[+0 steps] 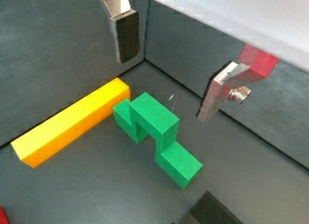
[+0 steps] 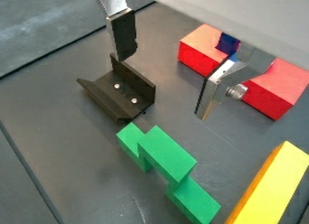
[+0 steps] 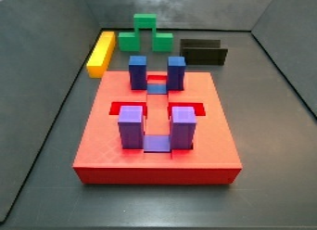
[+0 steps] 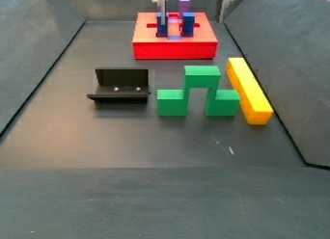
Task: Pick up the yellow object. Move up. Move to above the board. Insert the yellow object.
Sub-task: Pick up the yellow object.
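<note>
I am holding my claw [image 1: 169, 60] wide and empty above the floor, its two fingers [image 1: 126, 38] well apart, with the yellow object [image 1: 70, 122] lying flat below and off to one side, just beside the green blocks [image 1: 157, 137]. In a side view it lies at the far left, beyond the board [image 3: 158, 150]. I am judging that I should centre over the bar's middle, turn the plates across its narrow width, and descend clear of the green blocks.
</note>
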Controlling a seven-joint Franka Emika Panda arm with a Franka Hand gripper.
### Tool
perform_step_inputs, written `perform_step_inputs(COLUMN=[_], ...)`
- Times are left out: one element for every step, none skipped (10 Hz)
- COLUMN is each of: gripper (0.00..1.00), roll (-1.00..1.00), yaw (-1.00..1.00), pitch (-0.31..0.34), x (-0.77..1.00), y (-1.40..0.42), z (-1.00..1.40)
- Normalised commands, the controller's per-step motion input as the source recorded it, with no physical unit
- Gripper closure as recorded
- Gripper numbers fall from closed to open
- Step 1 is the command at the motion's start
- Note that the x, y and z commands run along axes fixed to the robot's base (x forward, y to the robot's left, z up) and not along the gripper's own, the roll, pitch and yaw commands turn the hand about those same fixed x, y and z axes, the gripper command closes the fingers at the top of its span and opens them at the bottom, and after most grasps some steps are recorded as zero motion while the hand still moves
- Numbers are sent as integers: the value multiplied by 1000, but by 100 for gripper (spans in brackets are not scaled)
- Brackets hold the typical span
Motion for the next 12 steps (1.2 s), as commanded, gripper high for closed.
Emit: perform_step_inputs(gripper=[0, 0, 0, 0, 0, 0, 0, 0, 0, 0, 0, 0], roll=[0, 21, 89, 106, 51, 0, 0, 41, 53, 0, -10, -93], yaw=[0, -149, -149, -149, -97, 0, 0, 106, 103, 43, 0, -37], pitch=[-30, -7, 0, 0, 0, -59, -99, -9, -3, -19, -69, -117], x=[0, 157, 83, 69, 40, 0, 0, -209, -317, -329, -354, -357], y=[0, 51, 137, 157, 20, 0, -171, -574, -577, -429, -177, 46], z=[-51, -123, -171, -146, -146, -234, -397, -660, -660, -454, -223, 0])
